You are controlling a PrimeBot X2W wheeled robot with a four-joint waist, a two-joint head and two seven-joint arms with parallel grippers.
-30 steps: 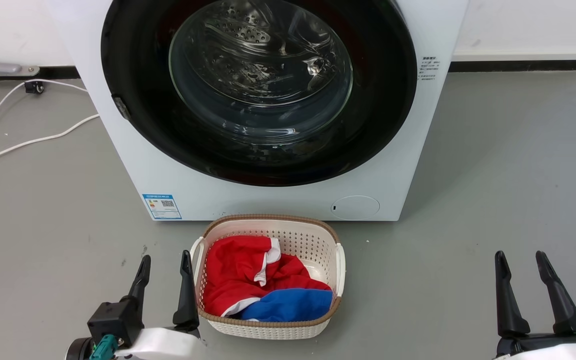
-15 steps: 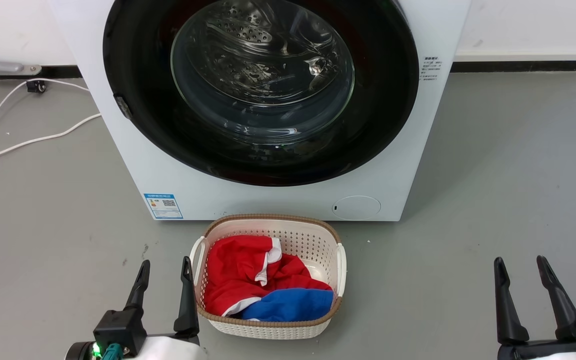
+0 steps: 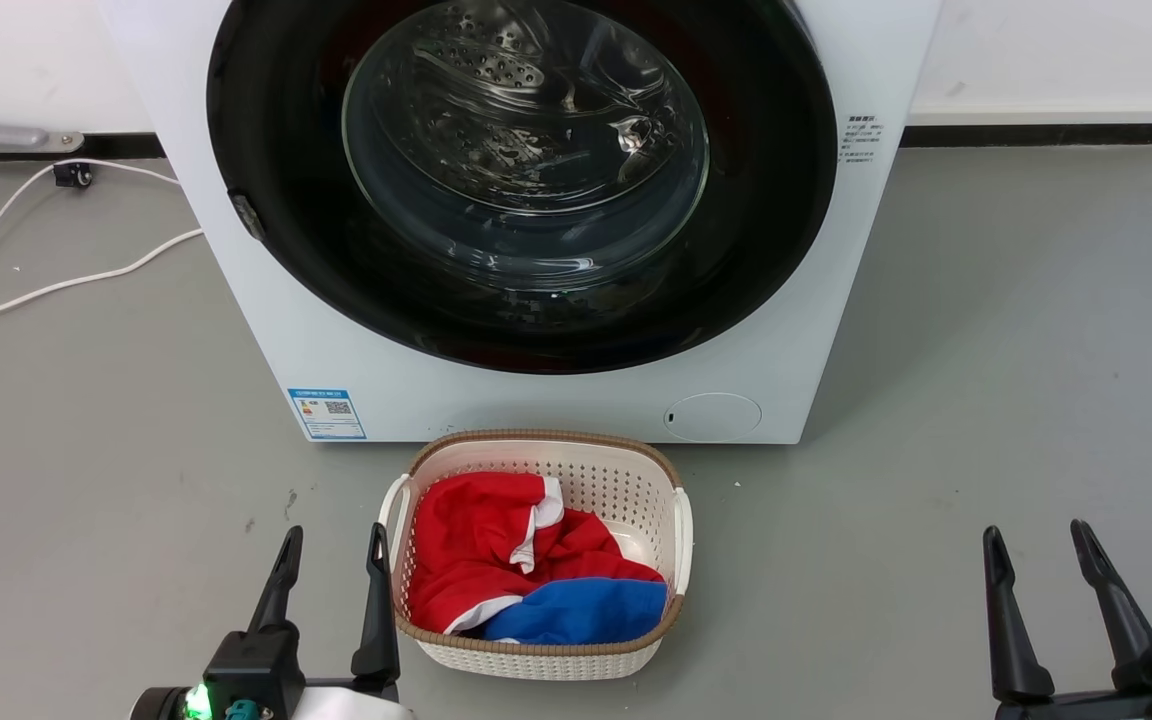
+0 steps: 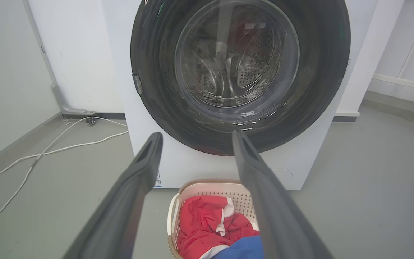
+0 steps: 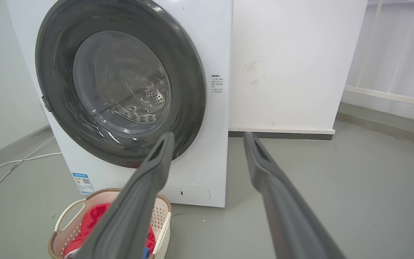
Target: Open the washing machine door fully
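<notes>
The white washing machine [image 3: 356, 370] stands ahead of me on the grey floor. The washing machine door [image 3: 786, 200], a glossy black disc with a clear glass bowl centre, lies flat against the machine's front. A small metal piece [image 3: 244, 215] sits on the disc's left rim. My left gripper [image 3: 334, 533] is open at the lower left, well short of the machine, with nothing between its fingers. At the lower right, my right gripper [image 3: 1034, 532] is also open and holds nothing. The left wrist view looks past the left gripper [image 4: 196, 136] at the door [image 4: 149, 54]. The right wrist view shows the right gripper [image 5: 208, 136] and the door [image 5: 189, 82].
A white laundry basket [image 3: 536, 445] with red and blue clothes [image 3: 476, 540] sits on the floor right in front of the machine, beside my left gripper. A white cable [image 3: 56, 285] runs over the floor at the left. A white wall [image 5: 286, 64] rises to the machine's right.
Both grippers have sunk a little toward the bottom edge of the head view. The door and the basket have not moved.
</notes>
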